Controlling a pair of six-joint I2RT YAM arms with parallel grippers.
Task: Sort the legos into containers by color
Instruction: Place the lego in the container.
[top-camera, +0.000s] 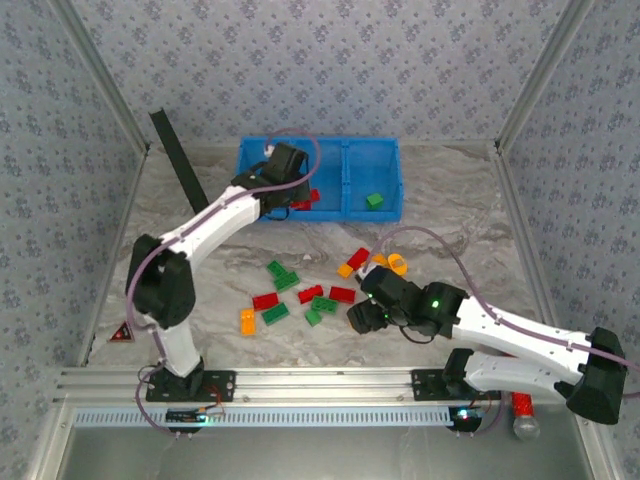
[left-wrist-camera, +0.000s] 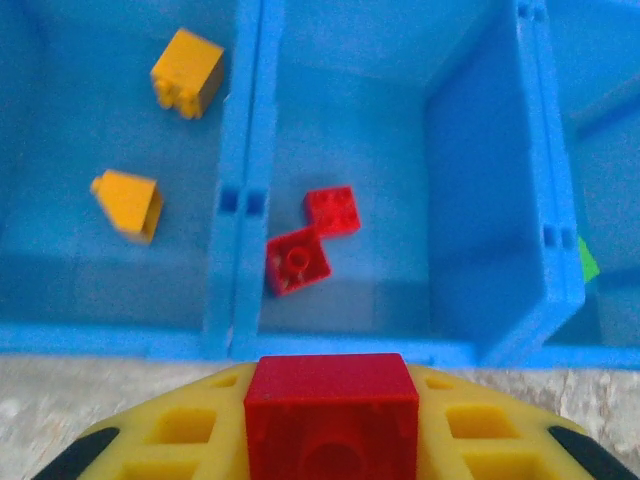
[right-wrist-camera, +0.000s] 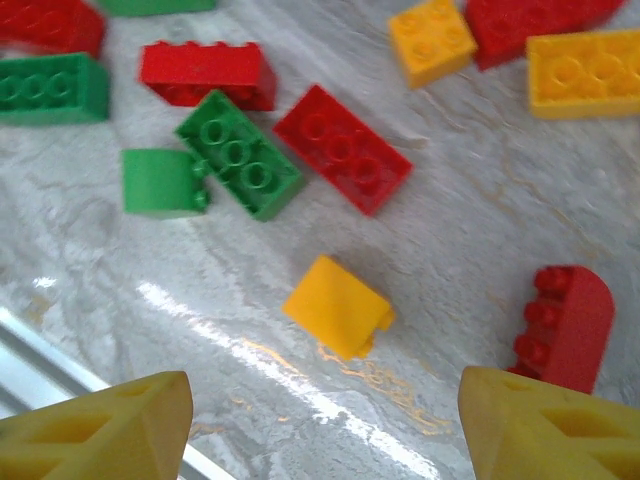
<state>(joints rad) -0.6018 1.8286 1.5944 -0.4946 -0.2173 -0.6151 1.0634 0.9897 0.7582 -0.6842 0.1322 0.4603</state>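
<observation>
Marbled bench (top-camera: 450, 230), papered walls (top-camera: 350, 60); blue bin (top-camera: 350, 215) at far edge. Left end effector (top-camera: 283, 163) clamped a red brick (left-wrist-camera: 332, 415) close by the bin's near wall: released early, it could clip the rim and fall outside. Right end effector (right-wrist-camera: 320, 420) gaped over an orange brick (right-wrist-camera: 337, 305).

No readable text; a red triangular sticker (top-camera: 120, 333) marks the table (top-camera: 450, 210).

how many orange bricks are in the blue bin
2 in the blue bin, both in its left compartment: one orange brick at the back, another nearer the front; more could be hidden.
</observation>
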